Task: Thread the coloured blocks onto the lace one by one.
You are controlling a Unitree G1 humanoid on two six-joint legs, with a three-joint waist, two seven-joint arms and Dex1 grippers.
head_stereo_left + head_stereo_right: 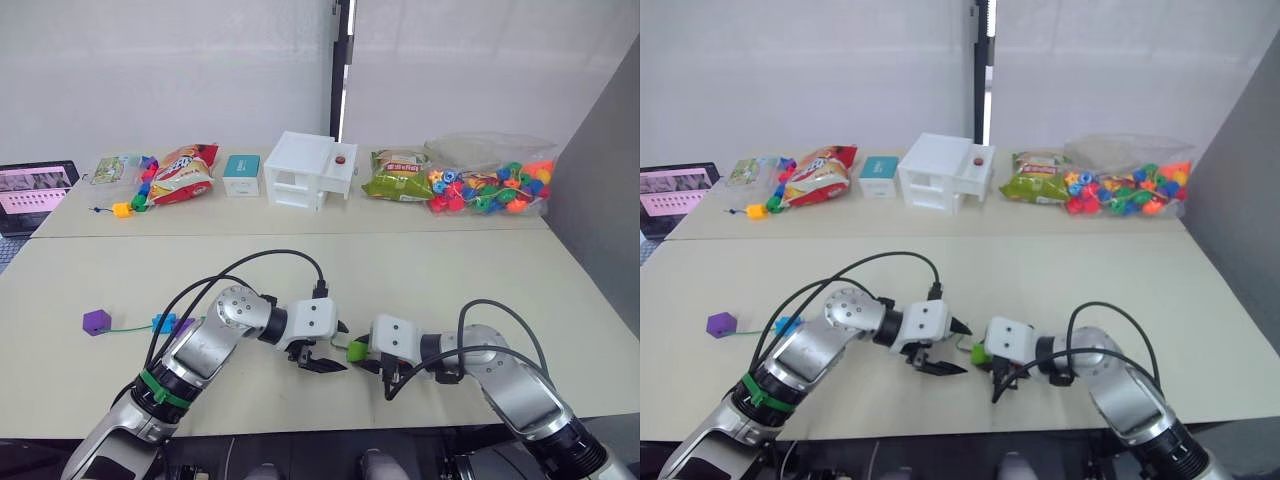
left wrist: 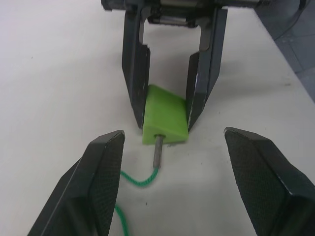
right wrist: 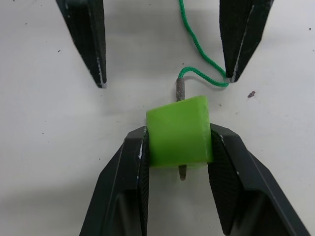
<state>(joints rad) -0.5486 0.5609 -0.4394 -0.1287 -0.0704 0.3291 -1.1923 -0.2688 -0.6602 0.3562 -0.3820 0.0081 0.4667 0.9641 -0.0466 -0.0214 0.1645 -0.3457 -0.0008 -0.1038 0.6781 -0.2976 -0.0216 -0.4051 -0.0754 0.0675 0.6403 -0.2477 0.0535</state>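
Bare table (image 1: 450, 280) all round; left tool (image 1: 322, 358) just beside right tool (image 1: 366, 358), lace (image 2: 140, 179) between

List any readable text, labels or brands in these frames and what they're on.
None can be read.
Red and orange snack bag: print too small.
Green snack bag: print too small.
Small teal and white box: label blurred.
Laptop screen: pink content, illegible.
Light green plastic cube in the right gripper: unmarked.

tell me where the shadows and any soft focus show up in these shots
Right wrist view: the light green block is crisp, a soft shadow beneath the right gripper's fingers. Left wrist view: the left gripper's near fingers look slightly soft, the grey tip sharp. Head views: even light, faint shadows on the table.
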